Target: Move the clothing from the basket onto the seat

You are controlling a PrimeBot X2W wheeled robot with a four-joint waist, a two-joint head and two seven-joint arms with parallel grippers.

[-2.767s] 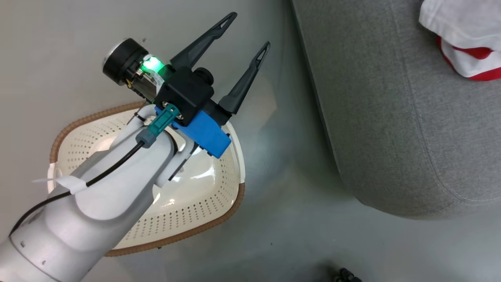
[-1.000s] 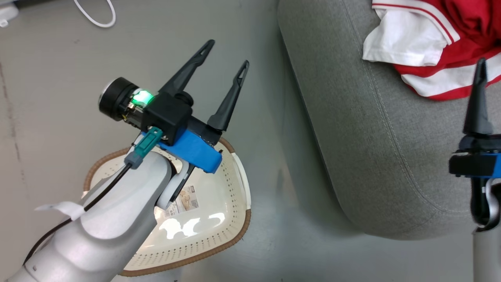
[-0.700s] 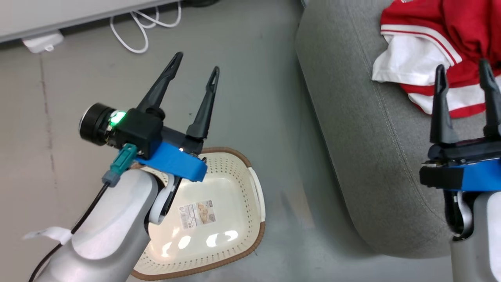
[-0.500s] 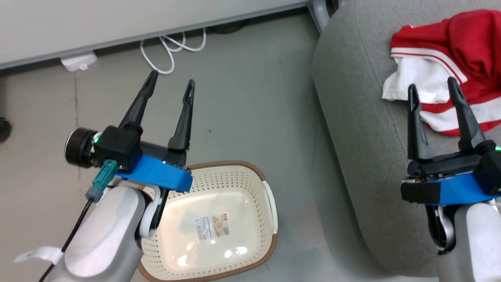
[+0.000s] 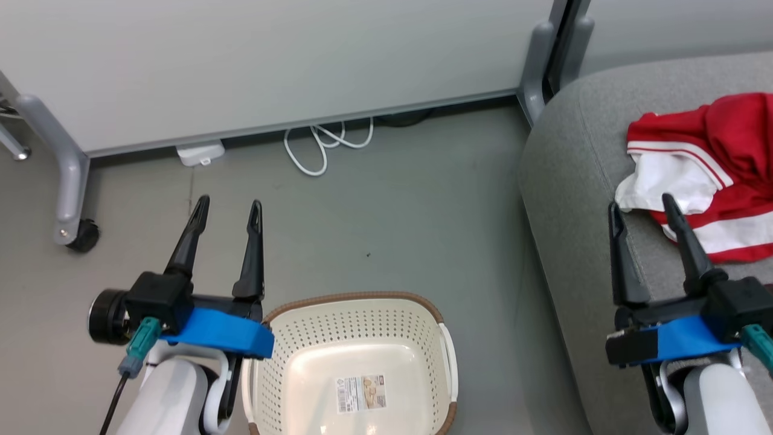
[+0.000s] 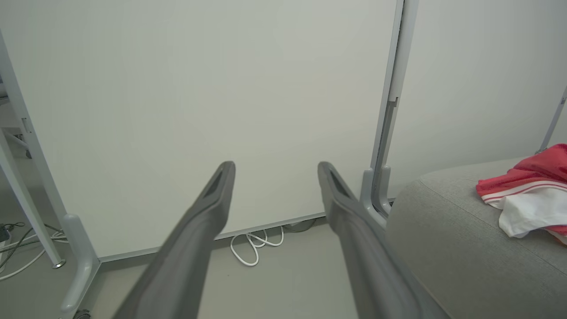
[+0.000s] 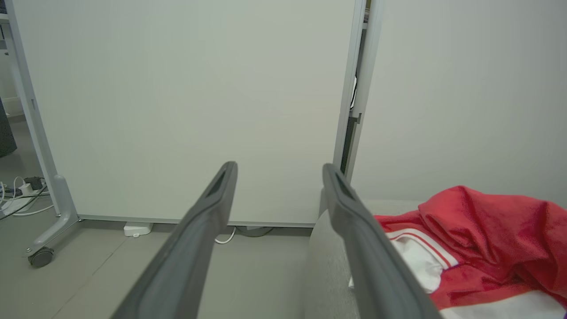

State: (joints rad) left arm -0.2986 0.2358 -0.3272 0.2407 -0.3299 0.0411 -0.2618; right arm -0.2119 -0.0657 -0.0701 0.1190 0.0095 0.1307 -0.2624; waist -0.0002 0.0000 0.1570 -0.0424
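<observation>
Clothing [image 5: 718, 157] sits on the seat [image 5: 580, 199], right of the basket [image 5: 356, 301], which looks empty; I'd say done. Left pincer [image 5: 229, 202] and right pincer [image 5: 639, 202] spread, empty.

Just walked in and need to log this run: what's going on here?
The robot's laundry job looks about finished. The red and white clothing lies on the grey seat; the basket on the floor shows no garment inside, just a label. The left gripper and the right gripper are both open, holding nothing.
</observation>
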